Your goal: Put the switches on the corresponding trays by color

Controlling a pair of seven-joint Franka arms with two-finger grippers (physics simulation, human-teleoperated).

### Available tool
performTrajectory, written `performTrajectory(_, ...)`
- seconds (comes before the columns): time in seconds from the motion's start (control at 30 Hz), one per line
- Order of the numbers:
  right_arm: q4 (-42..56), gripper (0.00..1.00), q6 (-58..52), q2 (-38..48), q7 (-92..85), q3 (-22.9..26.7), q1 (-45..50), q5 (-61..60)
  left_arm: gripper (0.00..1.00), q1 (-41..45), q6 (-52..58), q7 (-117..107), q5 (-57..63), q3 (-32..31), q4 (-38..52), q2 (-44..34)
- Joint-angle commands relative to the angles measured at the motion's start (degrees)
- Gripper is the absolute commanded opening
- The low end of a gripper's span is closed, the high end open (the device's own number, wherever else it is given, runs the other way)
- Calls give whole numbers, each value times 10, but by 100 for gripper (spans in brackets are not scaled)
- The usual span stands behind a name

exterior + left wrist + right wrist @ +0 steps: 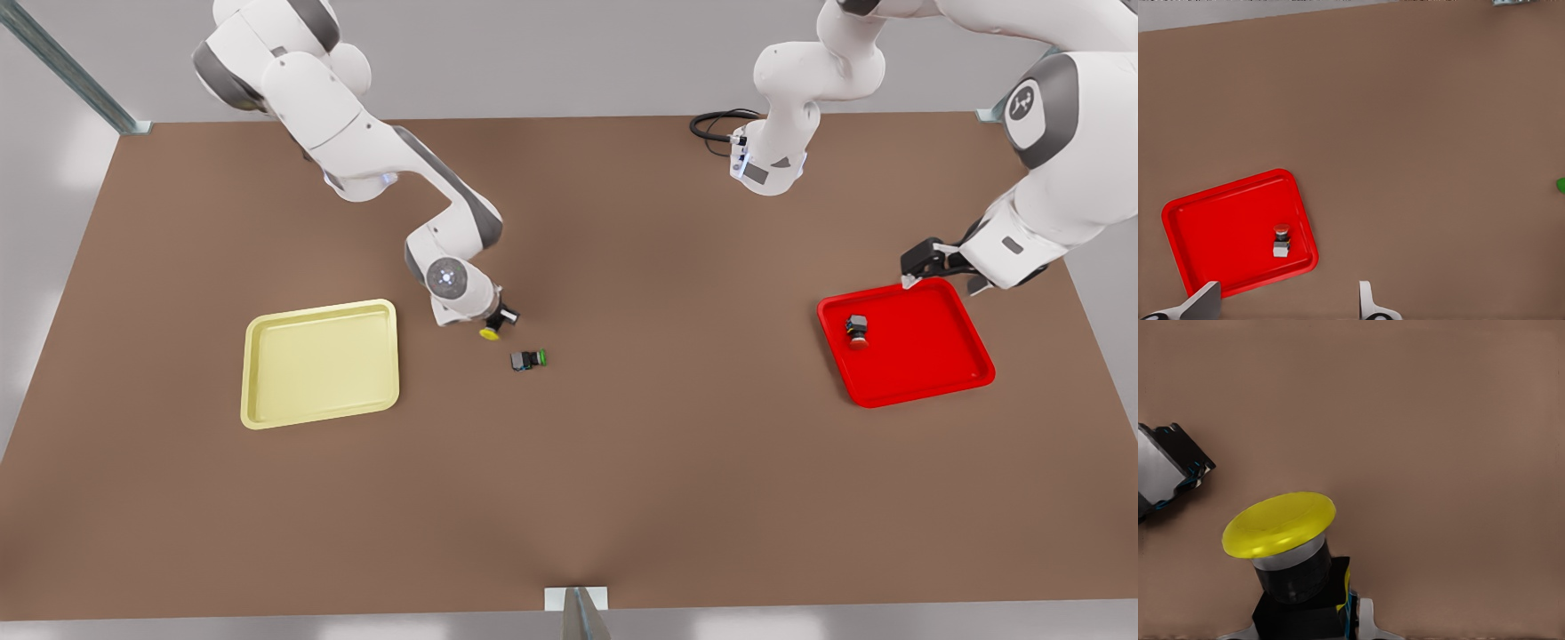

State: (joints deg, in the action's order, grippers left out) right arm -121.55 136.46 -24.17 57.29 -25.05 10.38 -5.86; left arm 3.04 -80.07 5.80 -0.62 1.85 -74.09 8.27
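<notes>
Front view, left to right: pale yellow tray [320, 363] bare on the table [622, 498], right end effector [494, 325] clenched on the yellow switch [489, 333] (dark body, round yellow cap) just beside a green-capped switch [528, 359]. Red switch [857, 331] sits inside the red tray [925, 373]; left end effector [925, 265] hovers at its far rim, fingers [1365, 300] spread and holding nothing.

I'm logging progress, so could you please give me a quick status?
Right gripper shut on yellow switch, short of yellow tray. Left gripper open beside red tray, red switch inside. Green switch nearby.
</notes>
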Motion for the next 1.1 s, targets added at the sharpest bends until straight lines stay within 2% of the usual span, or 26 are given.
performTrajectory(0.0,0,50,-16,9,-13,0,-10,1,100,-1,0,0,0,0,0,0)
performTrajectory(0.07,-6,50,-79,65,-136,1,-85,1,100,0,-1,0,0,0,0,0)
performTrajectory(0.17,-100,52,-84,146,-363,3,-222,1,100,-1,-1,0,0,0,-1,1)
performTrajectory(0.23,-150,54,-79,181,-431,4,-271,14,100,-1,-1,0,0,0,0,0)
performTrajectory(0.27,-153,58,-80,180,-433,4,-287,24,100,-1,-1,0,0,0,0,0)
performTrajectory(0.3,-153,100,-78,178,-433,4,-291,24,100,-1,-1,1,0,0,0,-1)
performTrajectory(0.5,-149,100,-78,180,-445,26,-291,36,100,-1,-1,0,-1,0,0,-3)
performTrajectory(0.57,-142,100,-105,253,-517,24,-288,35,100,-1,1,-1,-1,0,0,-3)
performTrajectory(0.6,-85,100,-197,308,-590,26,-288,34,100,-1,0,-1,-1,0,-1,-5)
performTrajectory(0.63,75,100,-398,304,-586,26,-289,36,100,-1,-1,-2,-1,0,-9,-4)
performTrajectory(0.67,188,100,-518,310,-586,39,-269,44,100,-1,-17,-2,-3,0,-41,-14)
performTrajectory(0.7,214,100,-495,359,-569,264,-56,81,100,-1,-79,-3,-4,-1,-144,-73)
performTrajectory(0.73,165,100,-449,413,-538,267,-53,95,100,0,-92,-3,-4,-1,-176,-93)
performTrajectory(0.87,166,100,-447,410,-529,269,-53,94,100,0,-45,-52,-6,-3,-166,-92)
performTrajectory(1.07,165,100,-445,410,-531,270,-52,91,100,0,-44,-52,-6,-4,-166,-90)
